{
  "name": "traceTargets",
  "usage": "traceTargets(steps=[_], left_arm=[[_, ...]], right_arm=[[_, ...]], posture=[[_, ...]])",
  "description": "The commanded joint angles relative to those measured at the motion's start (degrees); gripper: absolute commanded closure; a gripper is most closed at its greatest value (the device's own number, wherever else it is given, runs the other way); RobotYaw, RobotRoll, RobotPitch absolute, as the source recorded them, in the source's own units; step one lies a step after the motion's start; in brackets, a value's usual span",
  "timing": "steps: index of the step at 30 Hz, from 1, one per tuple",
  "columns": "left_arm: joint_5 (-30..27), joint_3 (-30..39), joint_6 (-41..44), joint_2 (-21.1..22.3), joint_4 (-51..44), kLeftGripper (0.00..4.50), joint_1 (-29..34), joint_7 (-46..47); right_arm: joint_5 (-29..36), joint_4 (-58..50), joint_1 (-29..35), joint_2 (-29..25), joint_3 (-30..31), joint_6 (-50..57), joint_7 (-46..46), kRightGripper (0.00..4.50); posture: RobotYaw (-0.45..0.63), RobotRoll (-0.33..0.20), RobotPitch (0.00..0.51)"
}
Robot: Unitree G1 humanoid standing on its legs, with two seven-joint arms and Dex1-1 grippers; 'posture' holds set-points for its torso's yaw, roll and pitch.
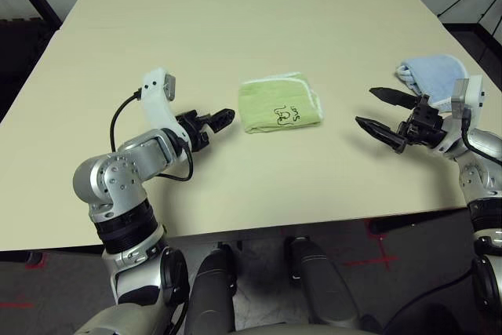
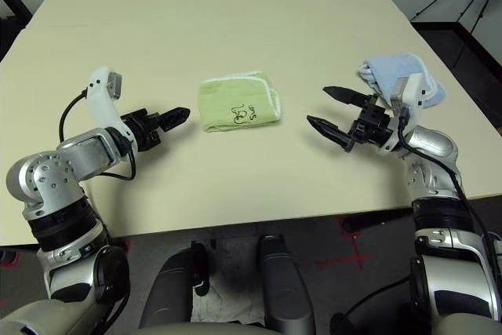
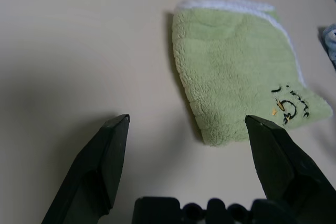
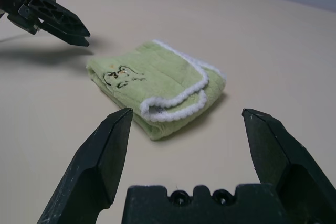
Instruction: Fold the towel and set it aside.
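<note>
A: The towel (image 1: 280, 105) lies folded into a thick packet mid-surface (image 1: 235, 21), scribble up. The folding looks done; setting it aside remains.

B: And the tools?

A: The left tool (image 1: 221, 118) and right tool (image 1: 380, 111) flank it, both spread wide, empty, apart from it. The blue cloth (image 1: 430, 74) is partly hidden behind the right wrist.

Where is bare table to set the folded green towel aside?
Free: the wide far half of the table beyond the towel; also the strip between towel and right gripper. Crowded: the right edge, where the blue cloth lies behind that gripper.
</note>
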Motion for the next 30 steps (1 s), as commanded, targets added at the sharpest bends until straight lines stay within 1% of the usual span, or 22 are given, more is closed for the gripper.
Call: traceTargets(steps=[1,2,9,14,22,30], left_arm=[[1.15,-4.29,-0.57,1.2,2.06,0.04,1.22,-0.86],[1.2,-4.96,-0.79,1.37,2.36,0.04,1.33,-1.09],[1.75,-7.95,-3.11,-1.51,4.85,0.04,0.57,-0.76],[1.97,-9.58,-5.41,-2.63,7.18,0.04,-0.14,-0.88],[0.6,-6.24,-3.86,-5.88,12.46,0.04,-3.87,-0.47],[1.56,-7.45,-5.64,-5.6,16.35,0.04,-4.47,-1.19]], right_arm=[[-0.6,-0.12,0.3,-0.82,-0.13,-0.27,0.11,0.0],[-0.62,-0.16,0.25,-0.85,-0.14,-0.21,0.08,0.0],[-0.78,-0.93,-0.39,-1.1,-0.15,0.79,-0.28,0.0],[-0.73,-2.02,-0.11,-1.16,-0.1,1.53,-0.49,0.0],[-0.95,-2.76,0.23,-1.66,-0.16,1.97,-0.53,0.0],[-1.43,-3.23,0.74,-1.85,-0.14,1.75,-0.71,0.0]], posture=[[-0.21,0.0,0.156],[-0.21,0.0,0.156],[-0.22,0.0,0.168],[-0.23,0.0,0.173],[-0.24,0.0,0.185],[-0.25,0.0,0.188]])
